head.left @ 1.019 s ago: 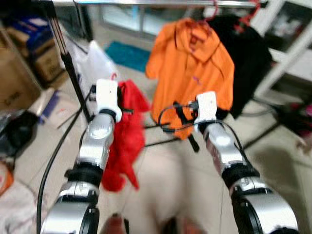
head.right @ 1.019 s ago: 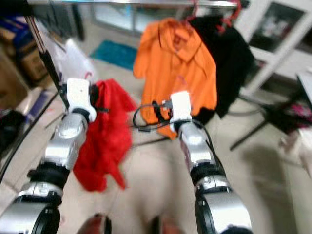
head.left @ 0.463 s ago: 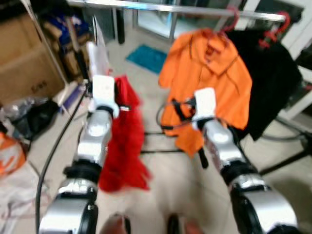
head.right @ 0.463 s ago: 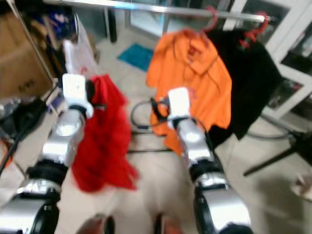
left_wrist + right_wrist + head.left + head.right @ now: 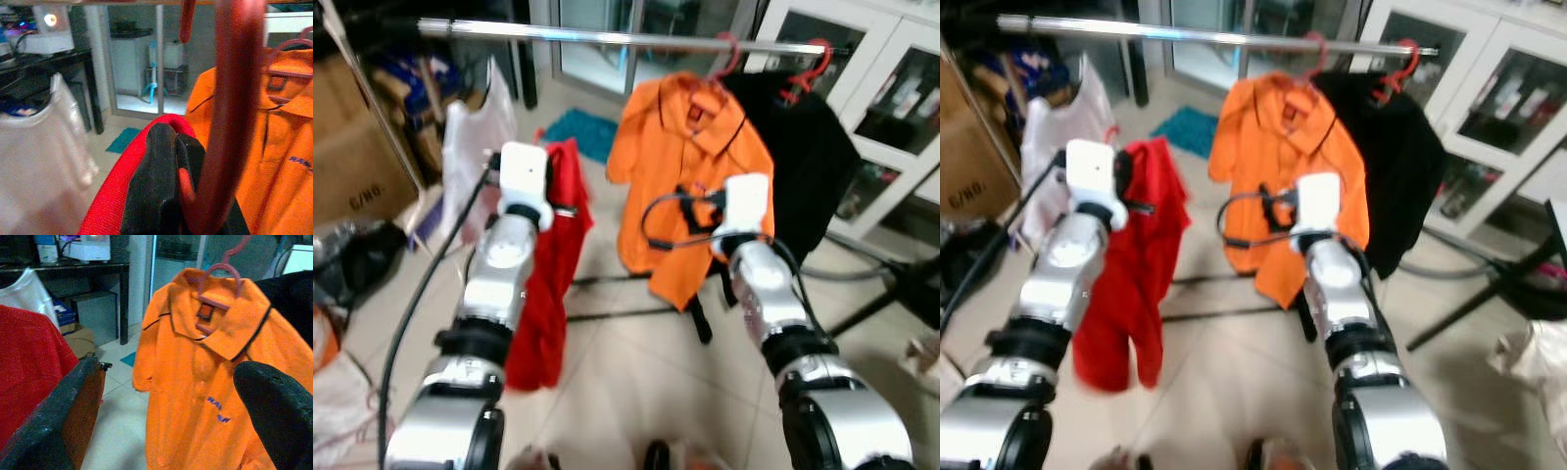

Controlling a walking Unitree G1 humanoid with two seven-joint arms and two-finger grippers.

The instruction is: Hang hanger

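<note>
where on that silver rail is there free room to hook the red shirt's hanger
Free: the silver rail left of the orange polo shirt. Crowded: the orange polo and black garment hang close together at the right end.

Three garments — one red, one orange, one black — one rail

Red shirt, orange polo (black trim), black garment
</note>
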